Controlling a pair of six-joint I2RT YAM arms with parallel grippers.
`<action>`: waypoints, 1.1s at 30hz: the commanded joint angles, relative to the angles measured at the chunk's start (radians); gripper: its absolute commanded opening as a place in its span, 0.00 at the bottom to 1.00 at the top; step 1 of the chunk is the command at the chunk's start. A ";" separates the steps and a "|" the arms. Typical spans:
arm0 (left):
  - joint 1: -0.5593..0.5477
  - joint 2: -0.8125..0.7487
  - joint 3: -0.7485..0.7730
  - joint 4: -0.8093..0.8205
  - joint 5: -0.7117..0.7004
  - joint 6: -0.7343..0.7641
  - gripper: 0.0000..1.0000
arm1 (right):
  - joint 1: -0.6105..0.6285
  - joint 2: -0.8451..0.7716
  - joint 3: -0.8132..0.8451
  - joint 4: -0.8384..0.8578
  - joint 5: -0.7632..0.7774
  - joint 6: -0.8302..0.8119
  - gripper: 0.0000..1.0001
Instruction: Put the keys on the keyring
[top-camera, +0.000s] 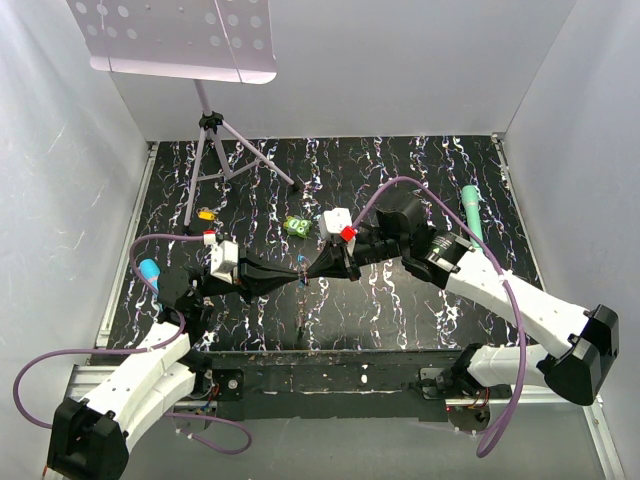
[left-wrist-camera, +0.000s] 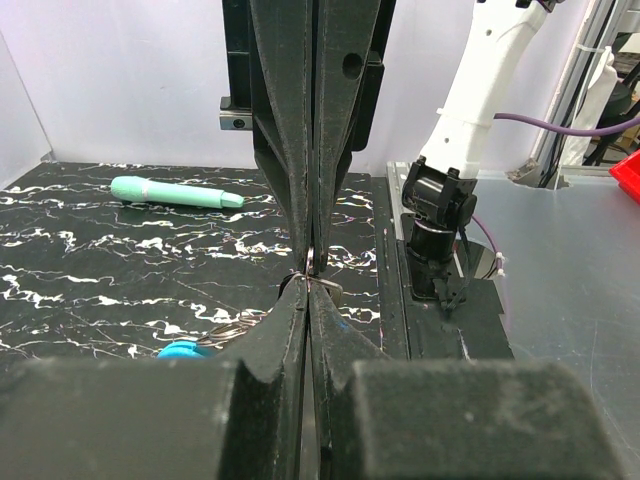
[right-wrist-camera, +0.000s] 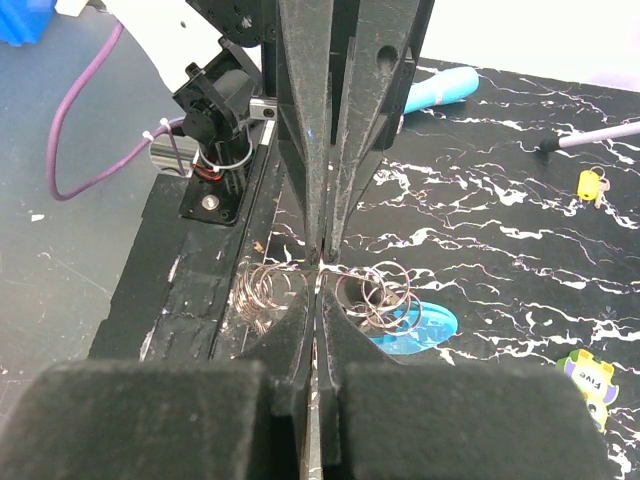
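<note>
My two grippers meet tip to tip above the middle of the black marbled table (top-camera: 400, 300). The left gripper (top-camera: 298, 270) reaches in from the left and the right gripper (top-camera: 311, 267) from the right. Both are shut. In the right wrist view the keyring (right-wrist-camera: 385, 295) shows as a tangle of thin metal loops on either side of my right gripper (right-wrist-camera: 318, 280), its wire pinched at the tips. A flat blue piece (right-wrist-camera: 420, 328) hangs under the loops. In the left wrist view my left gripper (left-wrist-camera: 308, 281) nips the same wire, with the blue piece (left-wrist-camera: 180, 349) to its left. The keys are hidden; none shows apart from the loops.
A bright green lumpy object (top-camera: 296, 227) lies just beyond the grippers. An orange-yellow piece (top-camera: 206, 214) sits further left by a tripod stand (top-camera: 215, 150). A teal marker (top-camera: 471, 212) lies at the right edge, and a blue cylinder (top-camera: 149, 269) at the left edge.
</note>
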 joint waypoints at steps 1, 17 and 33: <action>0.003 -0.007 0.043 0.020 -0.032 0.016 0.00 | 0.007 0.006 0.057 0.022 -0.052 0.002 0.01; 0.003 -0.012 0.038 0.026 -0.038 0.013 0.00 | -0.001 0.040 0.086 -0.018 -0.053 0.039 0.01; 0.011 -0.017 0.026 0.063 -0.053 -0.006 0.00 | -0.062 0.089 0.104 -0.015 -0.144 0.164 0.01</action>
